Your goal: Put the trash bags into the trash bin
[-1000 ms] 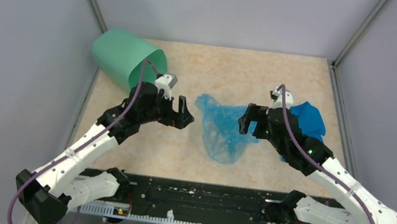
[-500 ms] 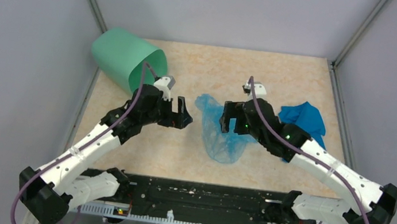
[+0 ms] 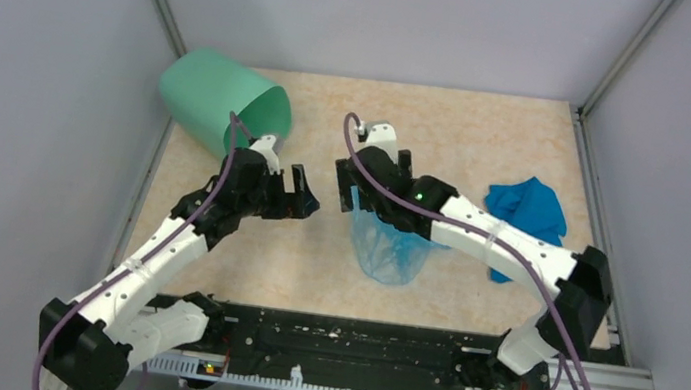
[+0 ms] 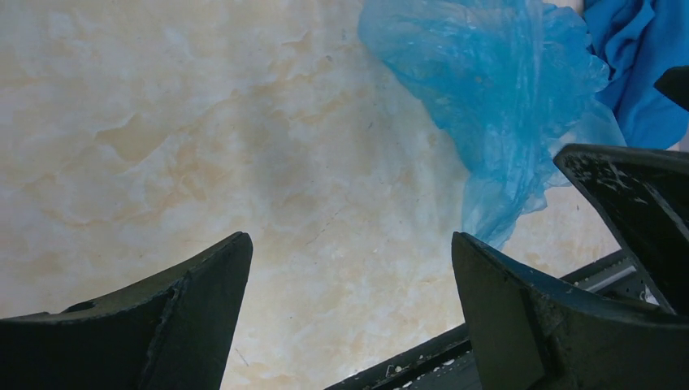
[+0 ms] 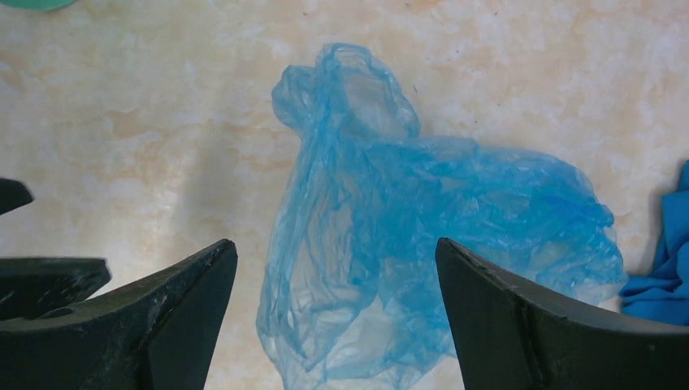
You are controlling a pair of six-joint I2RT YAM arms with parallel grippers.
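A: On the worktop, near its middle, lies the trash bag, 1 limp, crinkled sheet of translucent light blue film, flat on the marbled beige surface.

B: Where is the trash bin?

A: At the far left corner, tipped on its side, mint green, its mouth turned toward the middle of the worktop. It lies well apart from the bag.

B: State of the right pincer?

A: Fingers spread apart, nothing between them. From overhead it sits over the bag's far left end. The right wrist view looks straight down between the 2 dark fingers onto the bag; whether they touch the film cannot be told.

B: And the left pincer?

A: Also apart and empty. It stands between the bin and the bag, just left of the bag, facing it. In the left wrist view the bag fills the upper right, beyond the 2 dark fingers, with bare worktop beneath the gap.

B: Any other item?

A: 1 crumpled cloth of deeper, opaque blue lies to the right of the bag, near the right edge; its border shows at the right margin of the right wrist view.
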